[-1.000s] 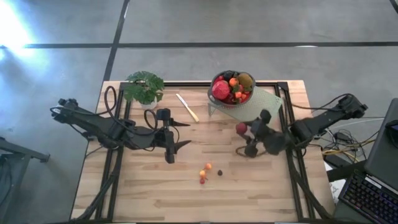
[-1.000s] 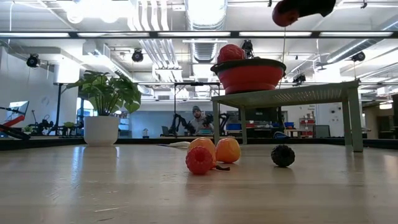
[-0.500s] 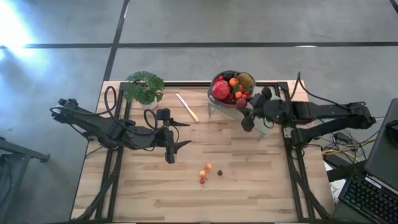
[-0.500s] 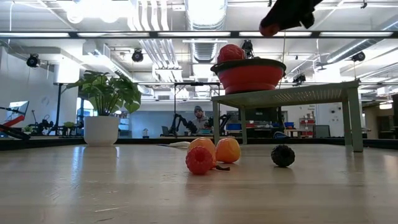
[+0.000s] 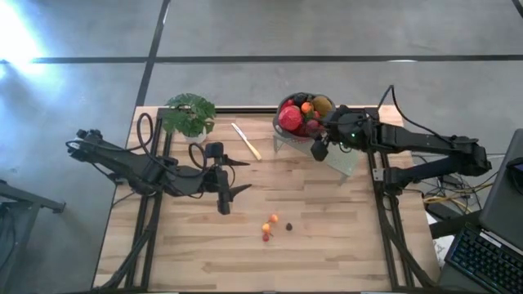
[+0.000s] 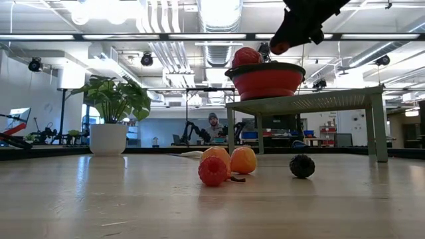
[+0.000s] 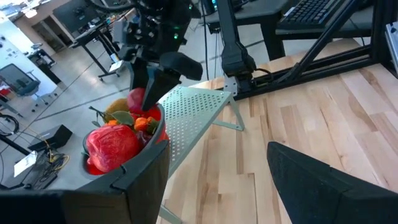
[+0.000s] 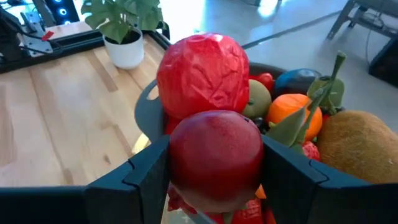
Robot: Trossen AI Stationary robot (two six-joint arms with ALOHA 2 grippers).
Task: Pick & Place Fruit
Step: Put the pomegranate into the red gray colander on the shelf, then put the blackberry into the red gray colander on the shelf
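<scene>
Apple [image 8: 216, 155], red, smooth and probably firm but slippery, is sitting pinched at its widest sides by the right gripper [image 5: 320, 144] over the bowl [image 6: 265, 78] in the frame's upper centre, while the left gripper [image 5: 226, 181] is waiting open at centre left.

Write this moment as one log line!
right gripper: shut on red apple | over bowl rim | left gripper: open, waiting mid-table

A potted plant [image 5: 189, 114] stands at the table's [image 5: 204, 253] far left corner. A pale knife [image 5: 246, 141] lies between it and a perforated metal stand [image 5: 350, 155], which carries a red bowl [image 6: 265, 81]. A person [image 6: 213, 126] sits in the room behind.
</scene>
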